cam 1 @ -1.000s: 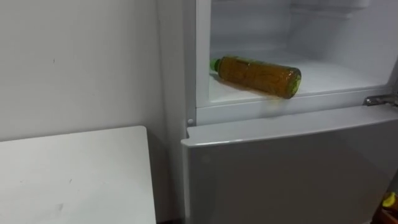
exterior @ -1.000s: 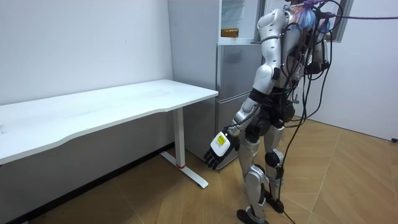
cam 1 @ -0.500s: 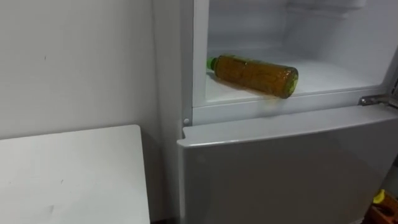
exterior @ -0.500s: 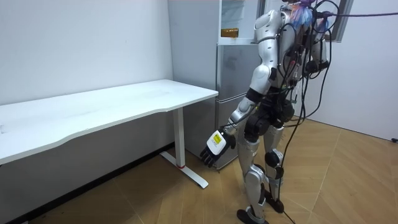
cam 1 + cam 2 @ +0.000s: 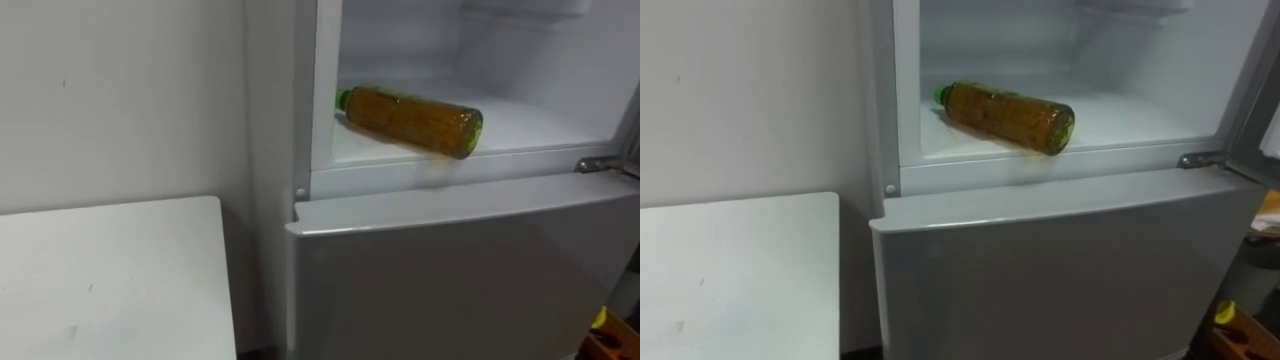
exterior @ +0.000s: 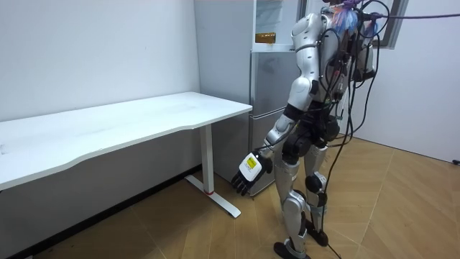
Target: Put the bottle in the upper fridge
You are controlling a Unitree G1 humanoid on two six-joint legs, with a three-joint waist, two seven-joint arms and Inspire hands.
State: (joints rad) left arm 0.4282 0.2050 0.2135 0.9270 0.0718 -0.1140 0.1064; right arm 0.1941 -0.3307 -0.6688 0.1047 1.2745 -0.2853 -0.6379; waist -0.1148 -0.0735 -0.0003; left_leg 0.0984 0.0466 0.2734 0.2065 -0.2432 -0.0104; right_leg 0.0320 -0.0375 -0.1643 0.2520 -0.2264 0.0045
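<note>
Left eye view: the bottle (image 5: 410, 120) lies on its side on the upper fridge shelf (image 5: 540, 120), unmoved over the last second. Room view: the left hand (image 6: 246, 175) hangs low, fingers relaxed and empty, drifted slightly forward. Placement looks complete.

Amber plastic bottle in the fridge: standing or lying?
Lying on its side: the amber plastic bottle rests on the upper fridge compartment's white floor, green cap pointing left.

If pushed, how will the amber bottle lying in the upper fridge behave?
The green-capped plastic bottle of amber liquid lies on its side, so it would probably roll. It looks full, so perhaps heavy. Its base is near the white fridge compartment's front edge, so might fall out.
</note>
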